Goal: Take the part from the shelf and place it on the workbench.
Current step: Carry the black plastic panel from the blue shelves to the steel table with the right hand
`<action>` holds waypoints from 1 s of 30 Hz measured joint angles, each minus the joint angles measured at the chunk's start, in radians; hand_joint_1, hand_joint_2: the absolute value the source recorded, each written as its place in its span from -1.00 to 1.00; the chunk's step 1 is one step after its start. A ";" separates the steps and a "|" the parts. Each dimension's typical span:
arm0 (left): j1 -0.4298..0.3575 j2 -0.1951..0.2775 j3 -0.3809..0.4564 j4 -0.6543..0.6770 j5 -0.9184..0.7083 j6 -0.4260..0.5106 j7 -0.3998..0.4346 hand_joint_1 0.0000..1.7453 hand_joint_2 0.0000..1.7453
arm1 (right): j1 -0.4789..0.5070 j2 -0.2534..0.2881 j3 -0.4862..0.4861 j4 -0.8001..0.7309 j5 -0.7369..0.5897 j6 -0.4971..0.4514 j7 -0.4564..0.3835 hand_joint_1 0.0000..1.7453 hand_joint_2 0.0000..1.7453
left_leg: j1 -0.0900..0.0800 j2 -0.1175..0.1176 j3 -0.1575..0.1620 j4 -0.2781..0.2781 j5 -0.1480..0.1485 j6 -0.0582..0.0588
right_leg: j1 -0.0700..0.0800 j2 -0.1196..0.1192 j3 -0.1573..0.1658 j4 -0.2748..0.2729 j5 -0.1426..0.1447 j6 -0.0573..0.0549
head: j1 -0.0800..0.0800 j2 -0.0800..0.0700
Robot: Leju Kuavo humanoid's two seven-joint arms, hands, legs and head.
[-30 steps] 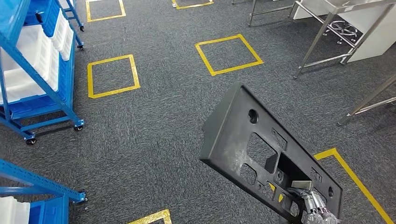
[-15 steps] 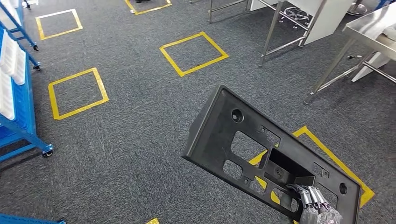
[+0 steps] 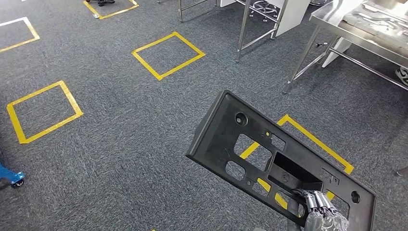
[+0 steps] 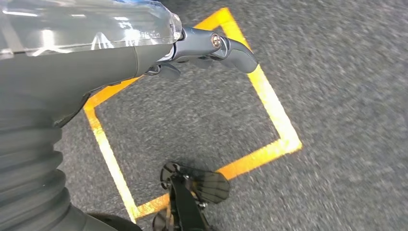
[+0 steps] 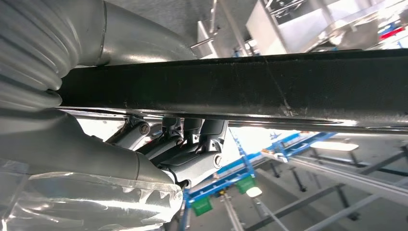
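Right hand (image 3: 323, 216) cut off by frame edge; part (image 3: 269, 159) perhaps hides fingers.

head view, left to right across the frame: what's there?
Blue caster → yellow floor square → second yellow floor square → black panel, held low down by the right hand → steel workbench.

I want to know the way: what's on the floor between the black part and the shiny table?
In the head view, a yellow floor square on the grey carpet between the black part and steel table.
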 joint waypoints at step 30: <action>0.000 0.005 -0.003 0.000 0.003 -0.084 -0.040 -1.00 1.00 | -0.047 -0.205 0.177 0.055 0.075 0.000 0.284 1.00 1.00 | 0.010 0.001 -0.003 0.007 -0.005 -0.002 | -0.006 0.011 -0.028 0.041 -0.007 0.022 | 0.005 0.000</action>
